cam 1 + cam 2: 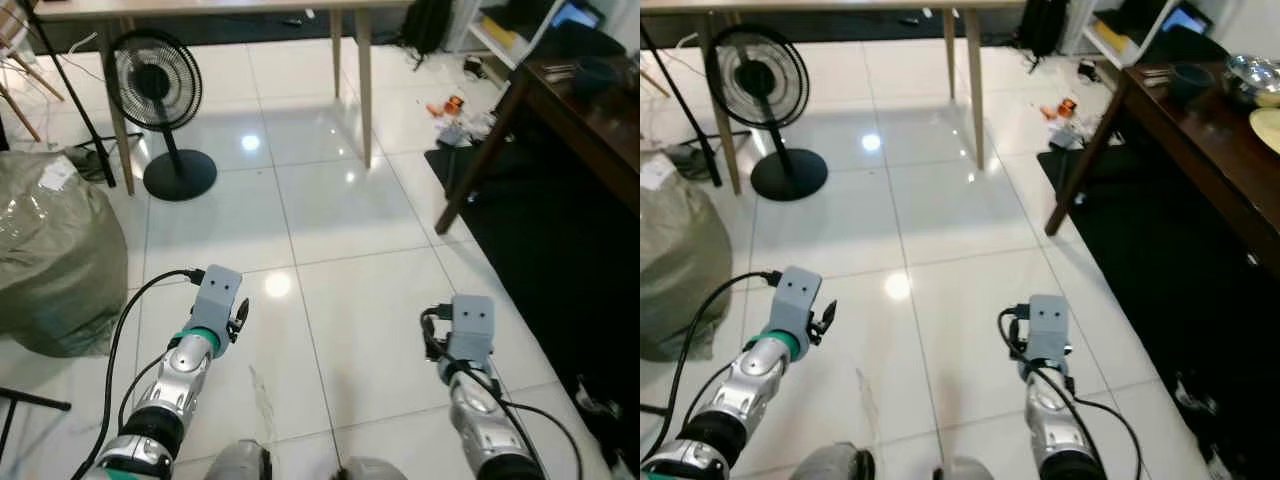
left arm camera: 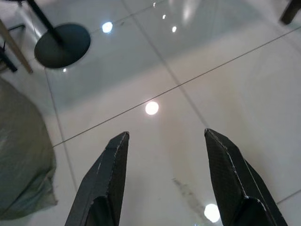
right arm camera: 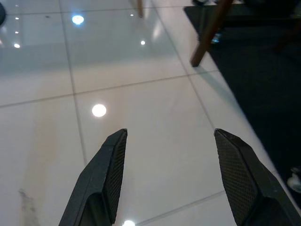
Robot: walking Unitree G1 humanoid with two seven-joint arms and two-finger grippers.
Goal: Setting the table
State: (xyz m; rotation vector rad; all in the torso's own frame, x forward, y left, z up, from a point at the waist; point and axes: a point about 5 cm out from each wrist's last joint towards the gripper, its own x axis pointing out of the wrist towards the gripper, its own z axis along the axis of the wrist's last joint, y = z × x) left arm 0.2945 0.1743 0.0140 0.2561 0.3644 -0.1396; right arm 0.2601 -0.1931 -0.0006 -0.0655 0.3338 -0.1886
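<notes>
A dark wooden table (image 1: pixel 1200 125) stands to my right. On it sit a dark bowl (image 1: pixel 1190 76), a shiny metal bowl (image 1: pixel 1254 70) and the edge of a pale plate (image 1: pixel 1268 126). Both arms are held low over the white tiled floor (image 1: pixel 340 230), far from that table. My left gripper (image 2: pixel 165 133) is open with nothing between its fingers. My right gripper (image 3: pixel 170 131) is open too and holds nothing; the table's leg (image 3: pixel 209 35) and a black rug (image 3: pixel 254 70) lie ahead of it.
A black standing fan (image 1: pixel 158 95) and a grey-green sack (image 1: pixel 50 250) are on my left. A light wooden table (image 1: pixel 364 80) stands ahead. Small clutter (image 1: pixel 450 112) lies on the floor by the rug (image 1: pixel 540 240).
</notes>
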